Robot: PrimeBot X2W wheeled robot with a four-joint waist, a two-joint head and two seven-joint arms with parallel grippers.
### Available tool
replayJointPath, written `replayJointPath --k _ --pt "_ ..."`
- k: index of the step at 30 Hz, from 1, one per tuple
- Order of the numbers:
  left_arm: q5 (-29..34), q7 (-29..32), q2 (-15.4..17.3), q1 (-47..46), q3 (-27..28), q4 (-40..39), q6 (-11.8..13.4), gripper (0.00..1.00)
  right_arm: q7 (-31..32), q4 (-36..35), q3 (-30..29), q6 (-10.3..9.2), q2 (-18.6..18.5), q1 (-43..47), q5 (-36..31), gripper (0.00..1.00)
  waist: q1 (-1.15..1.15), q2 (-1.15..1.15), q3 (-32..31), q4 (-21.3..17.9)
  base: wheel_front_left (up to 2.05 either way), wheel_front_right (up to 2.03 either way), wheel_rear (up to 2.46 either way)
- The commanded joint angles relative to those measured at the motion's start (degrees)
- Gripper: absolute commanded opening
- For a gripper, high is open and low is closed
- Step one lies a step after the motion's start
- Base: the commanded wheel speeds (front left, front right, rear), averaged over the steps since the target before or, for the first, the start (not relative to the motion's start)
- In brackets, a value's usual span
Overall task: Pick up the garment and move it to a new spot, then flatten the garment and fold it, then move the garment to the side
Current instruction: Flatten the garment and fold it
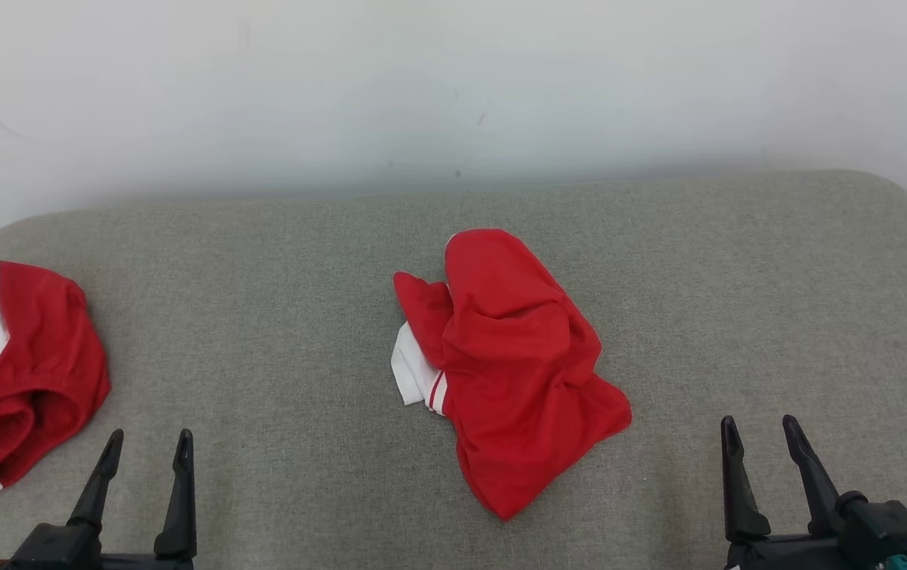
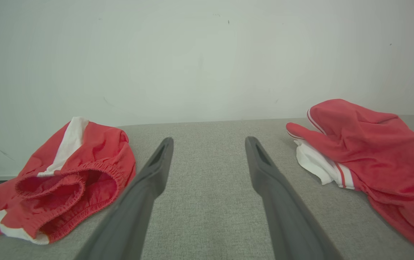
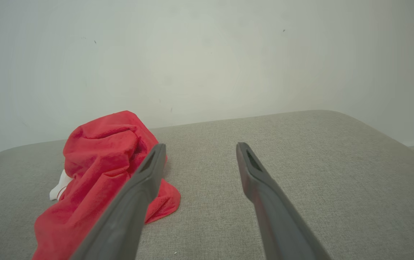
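Head view: we see the garment [image 1: 517, 356], red with white trim, crumpled mid-pad [image 1: 303, 317] and lying free. Left gripper [image 1: 150, 435] sits lower left, jaws wide apart, nothing in them, well apart from the garment. Right gripper [image 1: 760, 421] sits lower right, likewise spread wide and empty, near the garment's lower right corner, not touching. Red-and-white shorts [image 1: 18, 372] are bunched at the pad's left edge, near our left gripper. Pale wall [image 1: 422, 79] behind.

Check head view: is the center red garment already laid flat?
No, the center red garment lies crumpled in a bunched heap on the grey cushion, its folds piled over one another.
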Motion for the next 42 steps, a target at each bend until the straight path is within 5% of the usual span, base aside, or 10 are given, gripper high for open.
replayJointPath --k 1,23,42 --pt "-0.07 -0.19 0.23 0.04 -0.05 0.15 0.07 1.0 -0.09 0.11 0.03 0.08 -0.1 0.27 -0.18 1.0 0.0 0.0 -0.02 0.0 0.0 0.0 0.0" --pt "-0.67 -0.19 1.03 -3.21 -0.73 1.34 0.07 1.0 -0.03 -0.16 0.71 0.08 -0.1 -0.78 0.48 1.0 0.0 0.0 2.04 -1.51 0.0 0.0 0.0" --pt "-8.81 -0.19 8.36 -30.06 -21.0 19.1 0.09 1.0 -0.59 -0.19 1.52 0.08 -0.08 -5.33 3.63 1.0 0.0 0.0 12.9 -11.29 0.0 0.0 0.0"
